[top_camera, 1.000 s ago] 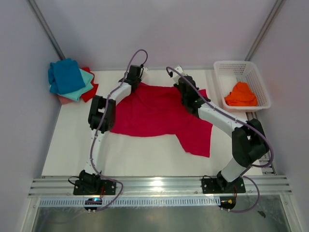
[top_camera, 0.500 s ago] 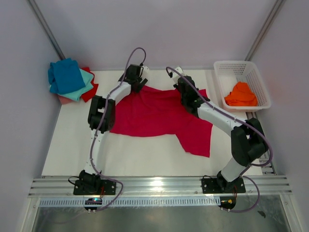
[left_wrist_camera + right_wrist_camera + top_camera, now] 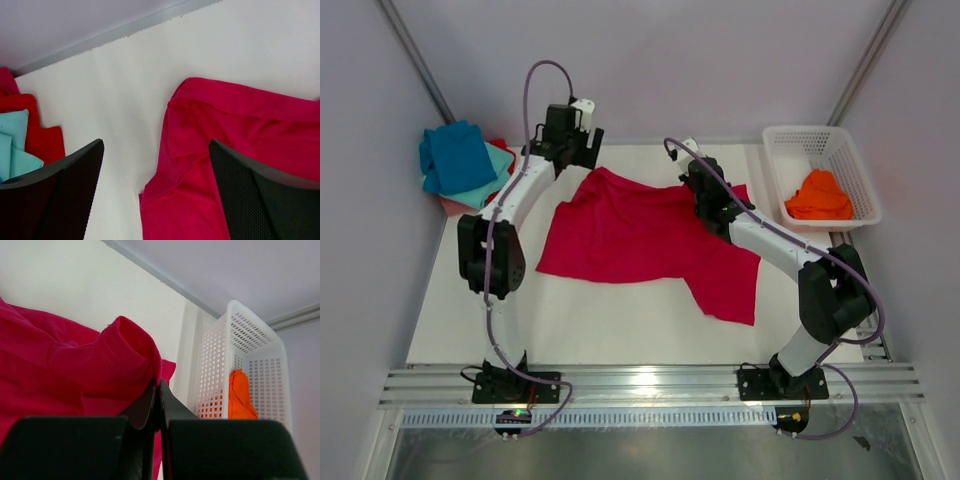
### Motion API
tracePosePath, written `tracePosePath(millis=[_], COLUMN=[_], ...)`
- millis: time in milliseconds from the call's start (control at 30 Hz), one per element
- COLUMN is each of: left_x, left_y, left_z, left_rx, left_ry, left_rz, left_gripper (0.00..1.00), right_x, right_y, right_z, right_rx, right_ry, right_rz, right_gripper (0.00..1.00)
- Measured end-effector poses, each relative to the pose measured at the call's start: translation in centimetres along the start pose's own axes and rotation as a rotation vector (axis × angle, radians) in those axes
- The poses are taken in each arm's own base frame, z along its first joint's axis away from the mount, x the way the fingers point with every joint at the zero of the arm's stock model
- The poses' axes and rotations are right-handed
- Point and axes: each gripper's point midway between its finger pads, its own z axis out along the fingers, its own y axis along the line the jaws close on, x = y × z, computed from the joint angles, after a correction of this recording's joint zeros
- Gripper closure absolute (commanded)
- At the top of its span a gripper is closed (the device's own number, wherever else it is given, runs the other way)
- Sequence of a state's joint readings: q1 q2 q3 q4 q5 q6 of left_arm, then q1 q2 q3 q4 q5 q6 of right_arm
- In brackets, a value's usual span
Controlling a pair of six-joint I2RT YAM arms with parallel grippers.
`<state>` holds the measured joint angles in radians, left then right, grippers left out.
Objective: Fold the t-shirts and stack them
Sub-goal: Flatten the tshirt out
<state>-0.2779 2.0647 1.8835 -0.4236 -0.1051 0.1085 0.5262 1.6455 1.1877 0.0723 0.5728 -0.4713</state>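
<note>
A large crimson t-shirt (image 3: 640, 235) lies spread and rumpled on the white table. My left gripper (image 3: 570, 135) hangs open above the table's back edge, just beyond the shirt's far left corner. In the left wrist view that corner (image 3: 240, 150) lies flat below the gripper (image 3: 156, 150), with nothing between the fingers. My right gripper (image 3: 705, 195) is shut on a fold of the crimson t-shirt (image 3: 60, 355) at its far right side, and the cloth bunches over the fingertips (image 3: 159, 385). Folded blue (image 3: 455, 155), teal (image 3: 495, 175) and red (image 3: 505, 185) t-shirts are piled at the back left.
A white lattice basket (image 3: 815, 135) stands at the back right with an orange t-shirt (image 3: 818, 195) inside, close to my right gripper (image 3: 215, 360). The pile's red (image 3: 45, 142) and teal (image 3: 15, 145) edges show left of my left gripper. Walls close off the back and sides.
My left gripper opened and let go of the crimson shirt's far left corner, then lifted and swung left and back. The corner now lies on the table. The right arm has not moved.
</note>
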Motion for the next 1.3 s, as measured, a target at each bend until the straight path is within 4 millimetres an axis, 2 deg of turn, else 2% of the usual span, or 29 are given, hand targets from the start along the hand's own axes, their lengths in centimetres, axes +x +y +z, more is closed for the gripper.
tracePosePath(millis=[100, 200, 300, 467, 667, 867, 1300], left_x=[-0.3, 0.2, 2.2, 5.7, 8.9, 9.5, 9.9], left_y=[0.7, 0.4, 0.7, 1.3, -1.3, -2.7, -3.0], left_z=[-1.9, -2.1, -1.5, 0.6, 2.1, 2.0, 2.6], left_rx=[0.034, 0.120, 0.201, 0.271, 0.362, 0.425, 0.440], left_ry=[-0.016, -0.009, 0.039, 0.119, 0.205, 0.222, 0.214], left_rz=[-0.055, -0.141, -0.236, -0.338, -0.376, -0.386, -0.382], left_gripper=[0.14, 0.18, 0.21, 0.22, 0.24, 0.27, 0.29], right_x=[0.0, 0.0, 0.0, 0.0, 0.0, 0.0, 0.0], right_y=[0.0, 0.2, 0.2, 0.2, 0.2, 0.2, 0.3], right_z=[0.0, 0.0, 0.0, 0.0, 0.0, 0.0, 0.0], right_rx=[-0.002, -0.008, -0.011, -0.011, -0.011, -0.011, -0.012], right_ry=[-0.001, -0.003, -0.003, -0.003, -0.003, -0.003, -0.001], right_rz=[0.001, 0.004, 0.004, 0.005, 0.004, 0.004, 0.005], right_gripper=[0.97, 0.97, 0.97, 0.97, 0.97, 0.97, 0.97])
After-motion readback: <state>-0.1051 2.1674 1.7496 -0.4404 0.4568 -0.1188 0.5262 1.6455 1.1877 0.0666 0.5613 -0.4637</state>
